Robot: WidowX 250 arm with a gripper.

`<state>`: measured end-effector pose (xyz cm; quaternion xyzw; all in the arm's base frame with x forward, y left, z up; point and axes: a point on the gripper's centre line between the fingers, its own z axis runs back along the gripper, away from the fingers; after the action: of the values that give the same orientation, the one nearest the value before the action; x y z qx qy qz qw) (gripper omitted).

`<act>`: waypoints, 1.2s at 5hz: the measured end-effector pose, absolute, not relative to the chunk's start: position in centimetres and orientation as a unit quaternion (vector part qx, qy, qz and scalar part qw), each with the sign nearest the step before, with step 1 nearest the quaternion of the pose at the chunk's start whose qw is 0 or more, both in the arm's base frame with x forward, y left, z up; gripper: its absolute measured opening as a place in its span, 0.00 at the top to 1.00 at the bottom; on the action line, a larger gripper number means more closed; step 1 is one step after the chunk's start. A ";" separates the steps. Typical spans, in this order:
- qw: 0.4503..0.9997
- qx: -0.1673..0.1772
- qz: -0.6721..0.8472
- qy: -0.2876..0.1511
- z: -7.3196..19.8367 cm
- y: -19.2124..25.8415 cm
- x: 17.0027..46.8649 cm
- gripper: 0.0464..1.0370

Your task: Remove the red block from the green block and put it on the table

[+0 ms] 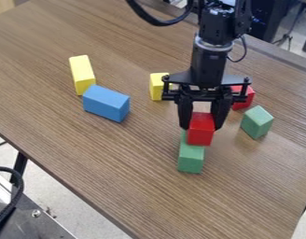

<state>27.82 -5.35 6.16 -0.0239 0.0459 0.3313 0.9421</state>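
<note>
On your brown wooden bench point(106, 154), the end effector point(202, 128) is pinching the red block point(200, 136) above the green block point(191, 161); its long axis follows your view's vertical.

I see a brown wood-grain table point(62, 135) running diagonally across my camera view, a soft sheen on its right side. Past its left edge I make out pale, speckled floor point(78, 212), a black table leg point(19, 169) and a grey panel point(40, 226) with a round bolt head. Dark furniture point(271, 16) stands behind the far edge, too cropped for me to identify.
</note>
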 end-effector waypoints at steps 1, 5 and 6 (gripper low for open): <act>0.958 -0.035 0.283 0.026 7.3 -6.0 29.0 0.48; 0.989 -0.066 0.127 0.030 5.2 -8.9 32.6 0.48; 0.987 -0.069 0.142 0.037 4.7 -8.5 32.2 0.48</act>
<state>32.23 -8.54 4.66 -0.0690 0.0368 0.1418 0.9868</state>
